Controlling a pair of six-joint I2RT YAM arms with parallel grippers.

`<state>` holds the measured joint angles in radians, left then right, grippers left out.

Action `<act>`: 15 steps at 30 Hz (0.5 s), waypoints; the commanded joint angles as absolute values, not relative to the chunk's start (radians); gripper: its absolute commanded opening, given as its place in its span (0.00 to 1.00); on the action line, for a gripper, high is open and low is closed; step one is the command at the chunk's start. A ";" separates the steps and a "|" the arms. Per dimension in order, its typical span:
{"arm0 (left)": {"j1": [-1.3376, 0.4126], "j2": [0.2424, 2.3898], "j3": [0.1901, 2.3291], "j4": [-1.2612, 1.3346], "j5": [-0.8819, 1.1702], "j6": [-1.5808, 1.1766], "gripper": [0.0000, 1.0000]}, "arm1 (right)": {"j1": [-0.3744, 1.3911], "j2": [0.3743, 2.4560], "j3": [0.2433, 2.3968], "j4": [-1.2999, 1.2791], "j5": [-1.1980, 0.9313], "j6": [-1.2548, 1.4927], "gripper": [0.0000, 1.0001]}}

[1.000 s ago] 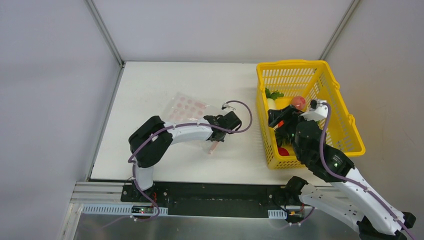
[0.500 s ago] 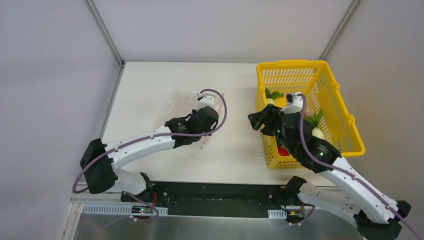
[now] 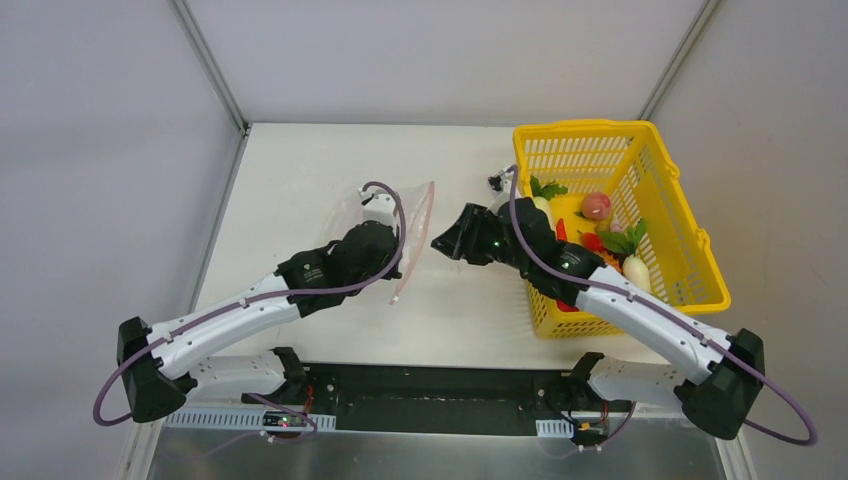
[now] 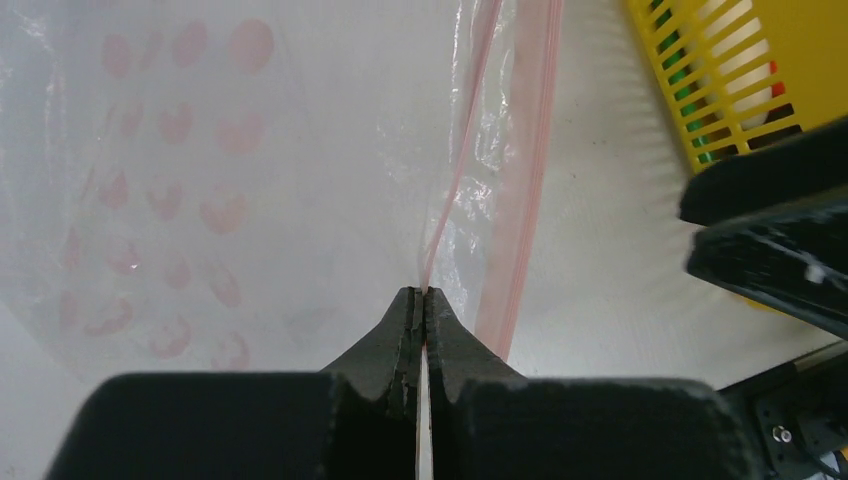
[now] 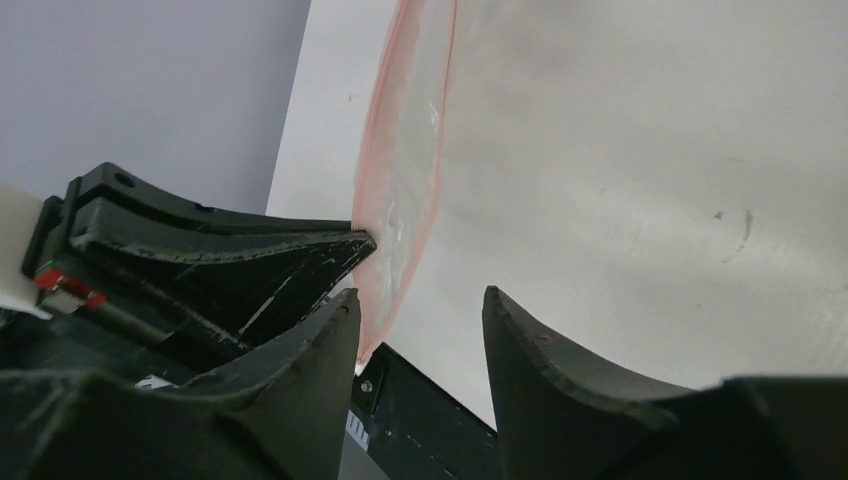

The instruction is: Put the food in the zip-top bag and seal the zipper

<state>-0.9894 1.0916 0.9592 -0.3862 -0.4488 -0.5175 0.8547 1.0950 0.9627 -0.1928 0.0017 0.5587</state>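
Observation:
The clear zip-top bag (image 3: 412, 225) with pale pink dots lies mid-table. Its pink zipper (image 3: 415, 240) runs along the mouth edge, which faces right. My left gripper (image 3: 398, 252) is shut on one lip of the mouth (image 4: 422, 292) and holds it up off the other lip (image 4: 530, 170). My right gripper (image 3: 442, 245) is open and empty, just right of the mouth. In its wrist view the gripper (image 5: 420, 300) has the pink edge (image 5: 400, 170) ahead of its left finger. The food sits in the yellow basket (image 3: 660, 160): a white radish (image 3: 637, 270), a red piece (image 3: 596, 205) and green leaves (image 3: 547, 188).
The yellow basket stands at the right of the table, and its slotted wall shows in the left wrist view (image 4: 720, 80). The right arm crosses over the basket's near left corner. Grey walls enclose the table at the back and on both sides.
My right gripper has come out of the basket and moved left to the bag's mouth. My left arm has lifted and moved left and the lip it holds now stands raised.

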 commanded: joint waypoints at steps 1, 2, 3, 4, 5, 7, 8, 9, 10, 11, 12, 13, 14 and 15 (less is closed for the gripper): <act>-1.000 1.034 0.938 -0.400 -0.395 -0.523 0.00 | 0.854 1.164 0.965 -0.025 -0.104 0.627 0.50; -0.999 1.027 0.936 -0.400 -0.383 -0.516 0.00 | 0.853 1.178 0.962 -0.008 -0.107 0.643 0.49; -0.999 1.020 0.936 -0.400 -0.372 -0.510 0.00 | 0.854 1.191 0.962 0.008 -0.101 0.655 0.49; -1.000 1.017 0.936 -0.399 -0.361 -0.507 0.00 | 0.853 1.203 0.960 0.029 -0.096 0.666 0.48; -0.999 1.015 0.938 -0.399 -0.343 -0.501 0.00 | 0.852 1.213 0.961 0.042 -0.092 0.674 0.48; -1.000 1.012 0.944 -0.397 -0.308 -0.496 0.00 | 0.853 1.235 0.964 0.060 -0.090 0.673 0.46; -1.000 1.011 0.945 -0.397 -0.297 -0.497 0.00 | 0.852 1.245 0.965 0.066 -0.079 0.671 0.42; -0.999 1.008 0.942 -0.395 -0.293 -0.500 0.00 | 0.852 1.258 0.969 0.063 -0.066 0.669 0.40; -1.000 1.003 0.939 -0.394 -0.292 -0.500 0.00 | 0.852 1.269 0.974 0.055 -0.058 0.664 0.38; -0.999 1.000 0.937 -0.396 -0.297 -0.500 0.00 | 0.851 1.282 0.977 0.050 -0.057 0.656 0.33; -0.999 0.993 0.939 -0.402 -0.304 -0.501 0.00 | 0.850 1.290 0.977 0.042 -0.056 0.652 0.28; -0.999 0.988 0.938 -0.408 -0.312 -0.502 0.00 | 0.850 1.296 0.976 0.037 -0.053 0.655 0.26; -0.999 0.980 0.939 -0.413 -0.320 -0.502 0.00 | 0.850 1.302 0.975 0.037 -0.055 0.655 0.22; -1.000 0.971 0.938 -0.416 -0.329 -0.502 0.00 | 0.851 1.304 0.972 0.038 -0.058 0.655 0.16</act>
<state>-0.9894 1.0183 0.9379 -0.4076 -0.3202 -0.5110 0.8543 1.2881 0.9581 -0.0029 -0.0654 0.6514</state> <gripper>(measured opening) 0.009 0.238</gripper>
